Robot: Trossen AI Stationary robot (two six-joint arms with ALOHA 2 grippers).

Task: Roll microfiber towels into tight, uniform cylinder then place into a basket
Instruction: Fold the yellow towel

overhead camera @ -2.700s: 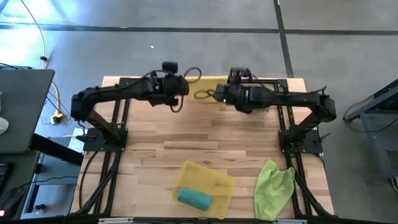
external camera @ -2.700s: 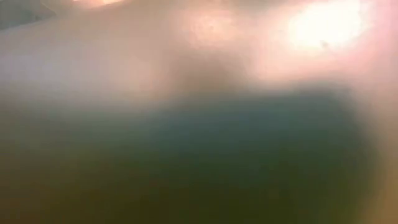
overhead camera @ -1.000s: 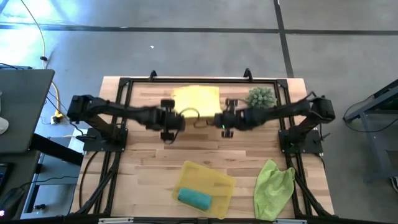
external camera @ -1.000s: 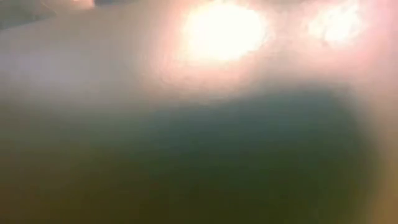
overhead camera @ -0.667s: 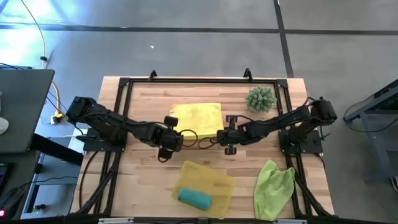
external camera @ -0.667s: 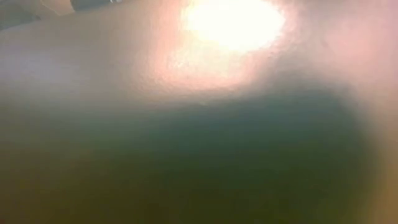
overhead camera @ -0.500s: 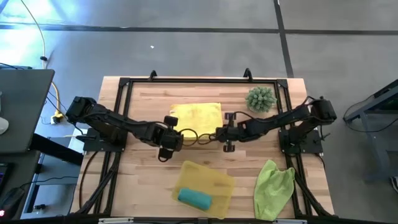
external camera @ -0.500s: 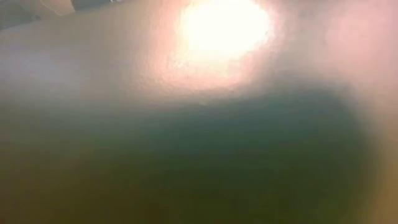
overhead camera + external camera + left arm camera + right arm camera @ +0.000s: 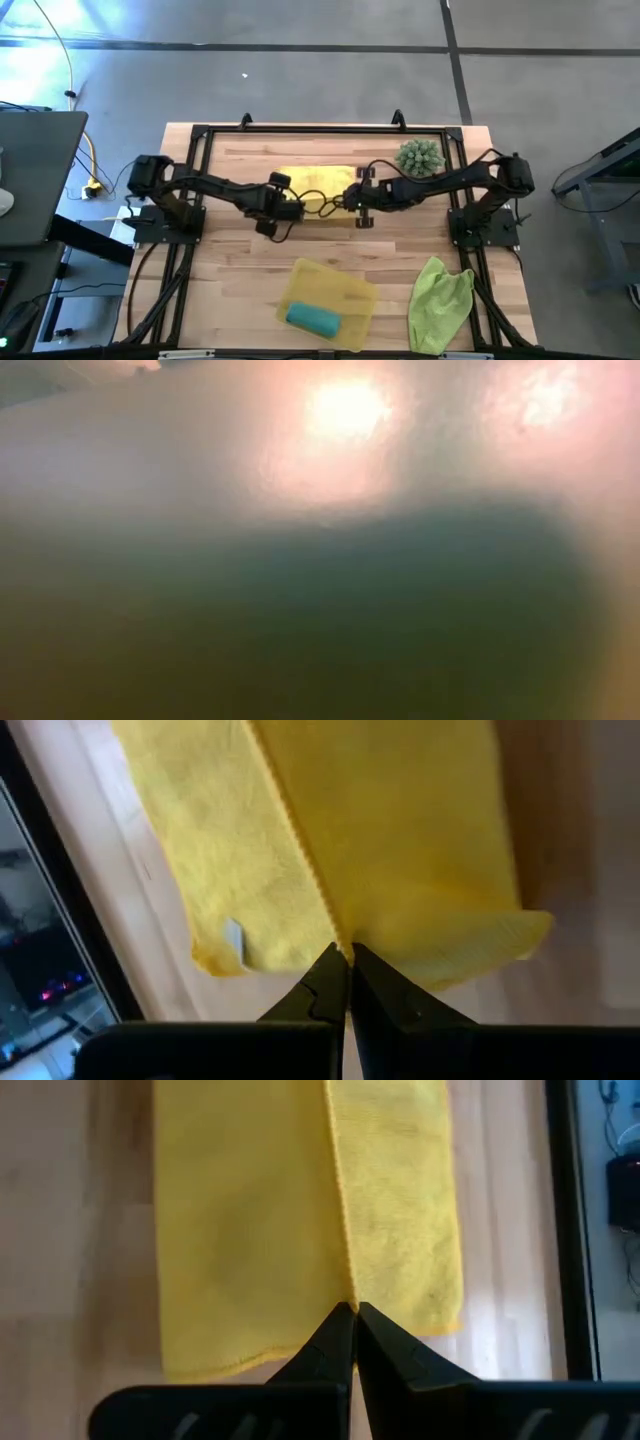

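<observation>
1. Grey floor surrounds the wooden counter (image 9: 240, 240), which has a black frame along its edges.
2. Both arms meet over the yellow towel (image 9: 318, 182) at the far middle; the left gripper (image 9: 346, 966) and right gripper (image 9: 355, 1316) each have fingers pinched closed at a fold edge of it, one from each side.
3. A teal towel (image 9: 312, 318), already rolled, lies in the basket (image 9: 345, 290) at the near edge; the green towel (image 9: 440, 302) lies crumpled near right.
4. To roll well, I judge both grippers should move together, keeping the fold straight and taut.
5. Open counter lies between towel and basket; the plant (image 9: 420, 158) sits just beside the right arm, so swings there risk a knock.
</observation>
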